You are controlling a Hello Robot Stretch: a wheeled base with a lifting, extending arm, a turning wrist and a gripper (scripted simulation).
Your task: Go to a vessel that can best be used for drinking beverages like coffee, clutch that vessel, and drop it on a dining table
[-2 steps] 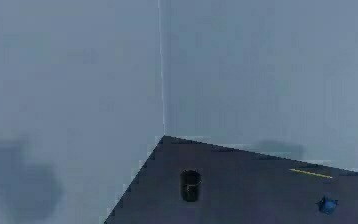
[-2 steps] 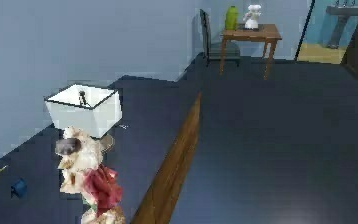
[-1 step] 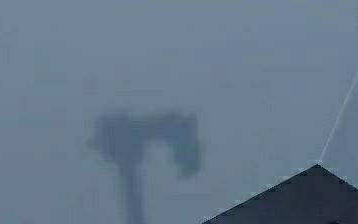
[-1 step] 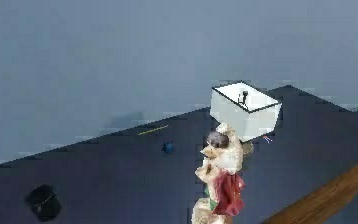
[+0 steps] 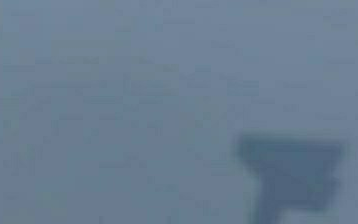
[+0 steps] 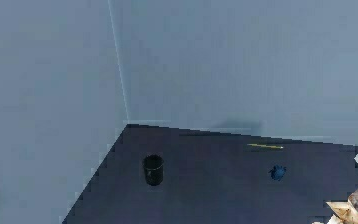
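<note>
Blue-grey wall [image 5: 137, 90] takes up the forward view, flat, matt and smooth, with no seam or trim across it.

Out in the arm side view two walls of the same matt blue-grey meet in a straight upright corner left of the middle: the left wall [image 6: 47, 100] runs toward the near left, and the far wall [image 6: 247, 60] runs off to the right. Below them lies a dark navy floor [image 6: 217, 195], smooth and even, with a thin pale line where it meets the walls.

On that floor, near the left wall and well short of the corner, stands a dark cylindrical vessel [image 6: 153, 170]. It is upright, its long axis vertical and its round mouth facing up, with a slightly lighter rim. At this size it cannot be told whether it is a cup.

Well apart to its right lies a small rounded blue blob [image 6: 278, 173]. Farther back, near the foot of the far wall, a thin yellow stick [image 6: 265, 146] lies flat, its length running left to right along the wall. At the near right corner sits a tan and grey shape [image 6: 353, 203], angular below and rounded above, cut off by the edge.

As for the end effector, its state cannot be told
</note>
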